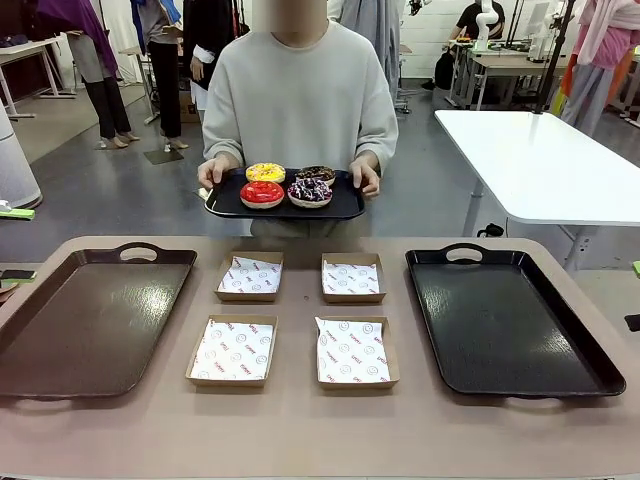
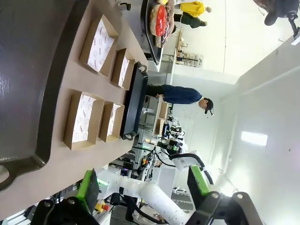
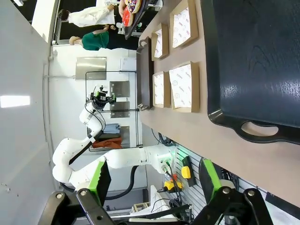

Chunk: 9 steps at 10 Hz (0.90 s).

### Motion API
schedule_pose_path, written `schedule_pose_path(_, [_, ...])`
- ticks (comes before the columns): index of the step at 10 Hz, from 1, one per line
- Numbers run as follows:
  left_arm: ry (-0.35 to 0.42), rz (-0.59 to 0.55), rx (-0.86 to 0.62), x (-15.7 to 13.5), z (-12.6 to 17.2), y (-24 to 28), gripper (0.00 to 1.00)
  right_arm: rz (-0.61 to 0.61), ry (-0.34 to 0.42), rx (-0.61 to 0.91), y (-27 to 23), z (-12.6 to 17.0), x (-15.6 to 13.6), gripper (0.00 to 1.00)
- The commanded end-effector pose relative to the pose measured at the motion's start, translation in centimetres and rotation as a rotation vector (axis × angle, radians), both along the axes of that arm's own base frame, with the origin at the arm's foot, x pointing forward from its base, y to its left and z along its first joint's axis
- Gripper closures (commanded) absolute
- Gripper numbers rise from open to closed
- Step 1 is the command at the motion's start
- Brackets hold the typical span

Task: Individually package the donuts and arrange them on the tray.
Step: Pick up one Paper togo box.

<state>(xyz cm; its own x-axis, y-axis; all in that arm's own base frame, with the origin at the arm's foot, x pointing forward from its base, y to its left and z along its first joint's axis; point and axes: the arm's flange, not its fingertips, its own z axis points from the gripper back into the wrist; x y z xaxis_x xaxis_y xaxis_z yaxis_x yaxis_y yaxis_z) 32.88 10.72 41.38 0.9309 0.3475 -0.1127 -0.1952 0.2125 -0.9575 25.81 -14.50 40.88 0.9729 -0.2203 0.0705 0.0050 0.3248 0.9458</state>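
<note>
While the left hand [image 2: 144, 183] and right hand [image 3: 155, 177] hang spread, the donuts [image 1: 262, 193] sit on the far tray [image 1: 225, 205]. Hard pinching could smear icing.

This is looking like a lab hall: a white rectangular counter [image 1: 540, 160] is standing on smooth grey flooring [image 1: 100, 200], and cluttered grey counters [image 1: 500, 62] are crowding behind.

No text can be read. Small red and grey marks are printed on the paper liners [image 1: 233, 351] in the four boxes [image 1: 230, 381], but they are too small to be made out.
</note>
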Motion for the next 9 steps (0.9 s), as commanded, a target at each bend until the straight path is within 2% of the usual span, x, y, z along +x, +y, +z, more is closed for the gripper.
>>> schedule_pose_path(1, [-0.004, 0.007, -0.018, -0.04, 0.27, 0.11, 0.0, 0.003, -0.003, 0.006, -0.03, -0.02, -0.04, 0.0])
schedule_pose_path(9, [-0.004, 0.007, -0.018, -0.04, 0.27, 0.11, 0.0, 0.003, -0.003, 0.006, -0.03, -0.02, -0.04, 0.0])
